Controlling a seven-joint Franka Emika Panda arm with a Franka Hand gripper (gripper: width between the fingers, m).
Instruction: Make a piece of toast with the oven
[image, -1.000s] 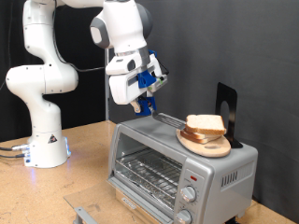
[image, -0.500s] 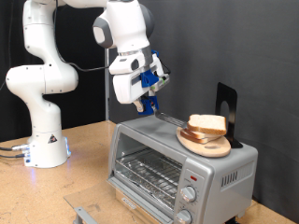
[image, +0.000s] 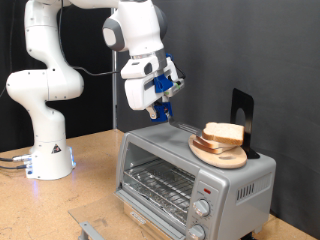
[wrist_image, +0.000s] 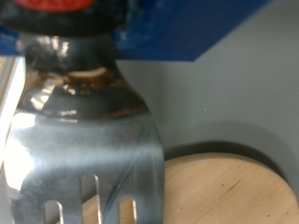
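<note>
The stack of toast (image: 222, 132), pale with a tan crust, lies on a round wooden plate (image: 222, 154) on top of the silver oven (image: 240, 185) at the exterior view's right. My gripper (image: 163, 112) hangs over the oven's top just left of the plate, shut on a metal slotted spatula (image: 183, 127) whose blade points at the plate. In the wrist view the spatula blade (wrist_image: 84, 140) fills the lower left of the frame, with the plate's rim (wrist_image: 224, 191) just beyond it. The wire rack (image: 155, 185) shows in the oven's front, and two knobs (image: 203, 208) sit on its right panel.
A black stand (image: 241, 112) rises at the back of the oven top behind the plate. The arm's white base (image: 45, 150) stands on the wooden table (image: 90, 185) at the left. A grey metal piece (image: 90, 229) lies at the bottom edge.
The gripper with the spatula has shifted a little to the exterior view's right, closer to the plate. The top slice of toast has shifted a little right; plate and oven have not moved.
</note>
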